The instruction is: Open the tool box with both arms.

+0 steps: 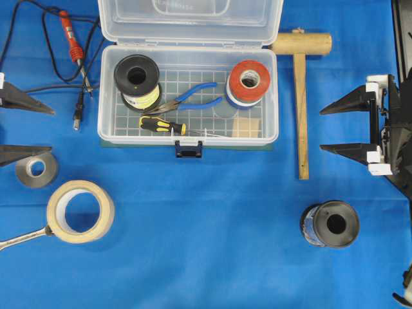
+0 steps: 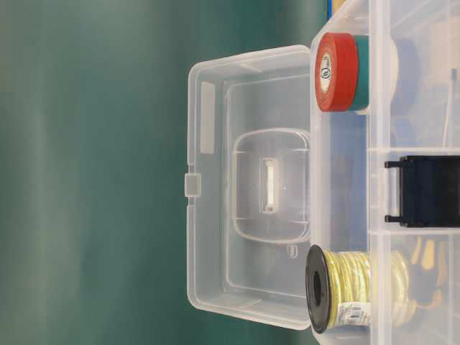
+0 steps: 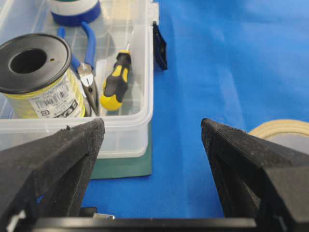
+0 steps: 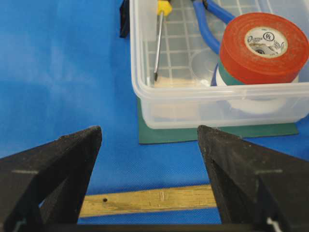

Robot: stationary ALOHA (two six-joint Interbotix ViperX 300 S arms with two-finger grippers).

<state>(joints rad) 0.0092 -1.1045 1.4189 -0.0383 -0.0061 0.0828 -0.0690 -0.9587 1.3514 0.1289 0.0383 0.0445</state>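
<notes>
Wooden mallet (image 1: 300,84), masking tape (image 1: 80,211) and black spool (image 1: 330,224) on blue cloth (image 1: 206,244)

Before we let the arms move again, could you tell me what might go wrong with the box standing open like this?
1. The lid lies folded back; a bump could swing it shut.
2. The wooden mallet lies between the right gripper and the tool box, so a straight reach may push it.
3. The left gripper sits near the gray tape roll, which a sweep might knock.

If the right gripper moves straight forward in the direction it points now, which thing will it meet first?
Probably the wooden mallet: its handle lies across the path of the open right gripper, before the tool box. The gripper's height is unclear, so it might pass above.
</notes>
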